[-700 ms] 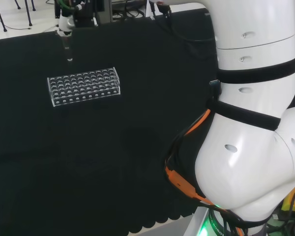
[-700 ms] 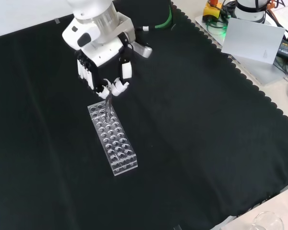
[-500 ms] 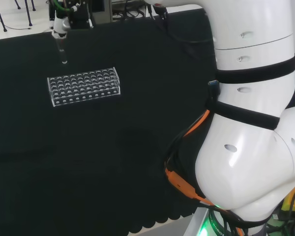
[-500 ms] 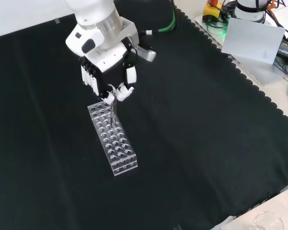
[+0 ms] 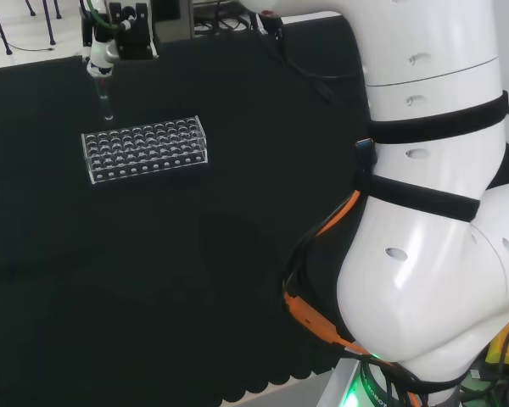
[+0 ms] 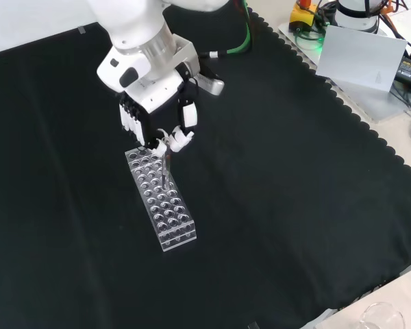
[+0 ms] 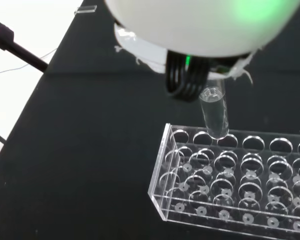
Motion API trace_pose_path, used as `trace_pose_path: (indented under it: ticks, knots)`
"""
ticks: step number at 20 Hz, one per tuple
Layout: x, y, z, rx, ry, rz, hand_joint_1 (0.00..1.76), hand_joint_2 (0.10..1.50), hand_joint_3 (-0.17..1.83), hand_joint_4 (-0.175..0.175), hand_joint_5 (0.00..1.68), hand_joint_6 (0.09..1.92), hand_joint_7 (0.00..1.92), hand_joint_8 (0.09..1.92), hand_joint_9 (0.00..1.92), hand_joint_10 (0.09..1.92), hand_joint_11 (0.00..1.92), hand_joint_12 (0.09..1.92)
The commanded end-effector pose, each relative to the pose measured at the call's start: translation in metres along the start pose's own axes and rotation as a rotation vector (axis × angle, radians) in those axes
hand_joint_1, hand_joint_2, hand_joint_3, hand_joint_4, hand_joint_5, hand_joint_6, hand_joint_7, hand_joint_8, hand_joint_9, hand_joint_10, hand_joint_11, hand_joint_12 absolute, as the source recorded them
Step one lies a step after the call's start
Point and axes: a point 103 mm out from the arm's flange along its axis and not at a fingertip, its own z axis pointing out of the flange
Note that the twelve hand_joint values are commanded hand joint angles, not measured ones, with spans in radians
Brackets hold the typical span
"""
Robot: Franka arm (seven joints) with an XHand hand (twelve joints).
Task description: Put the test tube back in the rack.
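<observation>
The hand has its fingers pinched on the test tube top. The thin, slippery glass hangs over the rack at its 6 o'clock end; holding it near the rim suits.

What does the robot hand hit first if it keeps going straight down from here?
Probably the rack: the test tube pinched in the robot hand hangs just over a hole in an edge row near the rack's end. Exact alignment is unclear.

From behind and above the arm's base we look across the black cloth; in front, we face down on it; at the wrist we're close over the clear plastic rack, which all three share.
</observation>
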Motion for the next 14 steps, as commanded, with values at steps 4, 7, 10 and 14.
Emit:
trace_pose_path:
  ticks: [4,7,10,14]
  knots:
    - [-0.001,0.014,0.024,0.032,0.002,0.002,1.45,0.42,0.96,-0.175,1.37,0.59,1.55,0.46,1.32,0.68,1.1,1.24]
    - [-0.001,0.018,0.029,0.042,0.003,-0.001,1.45,0.42,0.96,-0.175,1.37,0.59,1.55,0.46,1.32,0.68,1.09,1.24]
    - [-0.002,0.02,0.033,0.049,0.002,-0.002,1.45,0.42,0.96,-0.175,1.37,0.59,1.55,0.46,1.32,0.68,1.09,1.24]
    - [-0.005,0.021,0.039,0.061,-0.001,0.003,1.45,0.42,0.96,-0.175,1.37,0.59,1.55,0.46,1.32,0.68,1.09,1.24]
